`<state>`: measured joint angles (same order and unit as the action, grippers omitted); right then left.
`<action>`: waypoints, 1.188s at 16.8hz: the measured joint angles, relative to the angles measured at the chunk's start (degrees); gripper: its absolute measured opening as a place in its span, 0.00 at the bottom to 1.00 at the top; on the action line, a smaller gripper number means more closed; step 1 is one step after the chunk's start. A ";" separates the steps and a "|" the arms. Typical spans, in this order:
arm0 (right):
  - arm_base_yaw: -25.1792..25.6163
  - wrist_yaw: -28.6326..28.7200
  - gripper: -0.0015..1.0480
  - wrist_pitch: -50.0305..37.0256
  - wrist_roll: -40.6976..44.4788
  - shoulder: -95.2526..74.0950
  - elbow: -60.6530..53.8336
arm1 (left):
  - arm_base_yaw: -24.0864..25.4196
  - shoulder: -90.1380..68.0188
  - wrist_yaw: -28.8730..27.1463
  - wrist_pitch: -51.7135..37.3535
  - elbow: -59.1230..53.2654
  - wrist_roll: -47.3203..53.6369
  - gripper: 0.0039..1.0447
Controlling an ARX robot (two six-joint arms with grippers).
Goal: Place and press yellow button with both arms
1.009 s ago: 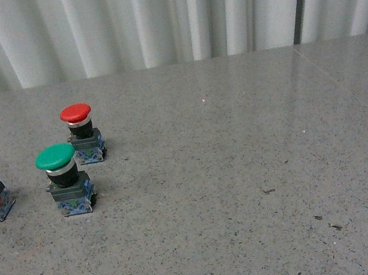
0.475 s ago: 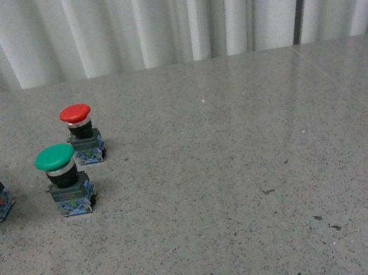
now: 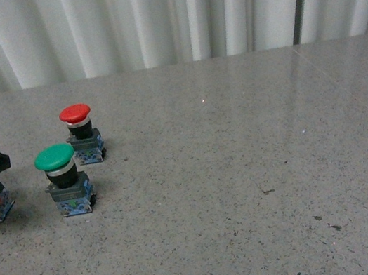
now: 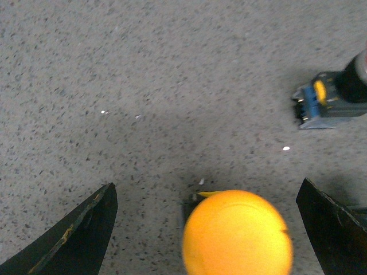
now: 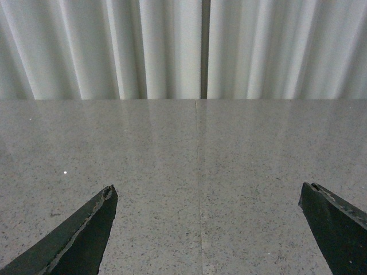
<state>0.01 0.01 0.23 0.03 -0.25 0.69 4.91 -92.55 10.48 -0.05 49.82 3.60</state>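
Left hand (image 4: 206,186) hovering over yellow button (image 4: 237,232): fingers spread wide, one each side of orange cap, not touching it. Button upright on worktop (image 3: 250,190), far left in front view. Green button (image 3: 63,179) near it, red button (image 3: 81,133) just behind green. Right hand (image 5: 206,189) released too, over grey worktop, facing curtain (image 5: 172,46).

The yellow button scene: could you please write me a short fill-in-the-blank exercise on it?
1. In the left wrist view, the left hand is ____, its fingers either side of the yellow button.
2. In the front view, the red button and the green button stand to the ____ of the left hand.
3. The right hand is open over the table and holds ____.

Missing words: open; right; nothing.
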 joint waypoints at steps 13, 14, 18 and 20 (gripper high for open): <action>0.00 0.00 0.94 0.02 0.00 0.00 0.00 | -17.11 17.18 -9.77 5.27 8.87 2.32 0.35; 0.00 0.00 0.94 0.02 -0.02 0.00 0.00 | -19.87 16.63 -10.27 5.25 11.10 1.29 0.35; 0.00 0.00 0.94 0.00 0.00 0.00 0.00 | -34.62 4.72 -15.54 3.50 15.87 -6.67 0.35; 0.00 0.00 0.94 0.00 -0.02 0.00 0.00 | -39.76 -0.79 -16.79 1.20 16.28 -12.57 0.35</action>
<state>0.01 0.01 0.23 0.01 -0.25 0.69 -34.85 -93.34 -6.31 1.15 66.11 -8.97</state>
